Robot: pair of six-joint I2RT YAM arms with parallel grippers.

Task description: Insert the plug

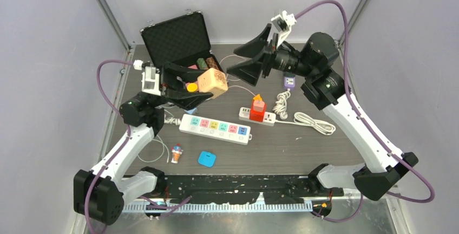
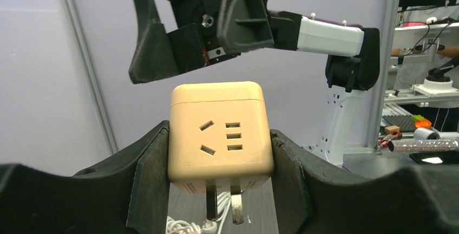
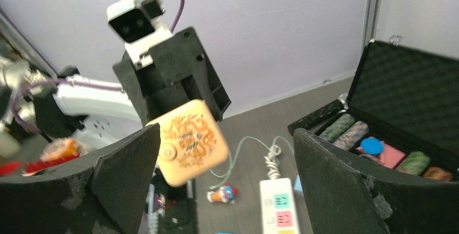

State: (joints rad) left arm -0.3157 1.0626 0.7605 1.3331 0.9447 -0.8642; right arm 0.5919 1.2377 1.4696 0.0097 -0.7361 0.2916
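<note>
My left gripper (image 1: 208, 89) is shut on a tan cube plug adapter (image 1: 212, 83) and holds it in the air above the table. In the left wrist view the cube (image 2: 217, 131) sits between both fingers with two metal prongs (image 2: 224, 204) pointing down. My right gripper (image 1: 244, 59) is open and empty, close to the cube on its right; it shows above the cube in the left wrist view (image 2: 189, 33). In the right wrist view the cube (image 3: 188, 141) hangs near the left finger. A white power strip with coloured sockets (image 1: 215, 128) lies on the table below; it also shows in the right wrist view (image 3: 280, 209).
An open black case (image 1: 178, 39) with coloured items stands at the back left. A second white strip with a red plug (image 1: 258, 112) and coiled cable (image 1: 314, 121) lies to the right. A small toy figure (image 1: 176, 153) and a blue tag (image 1: 206, 158) lie near the front.
</note>
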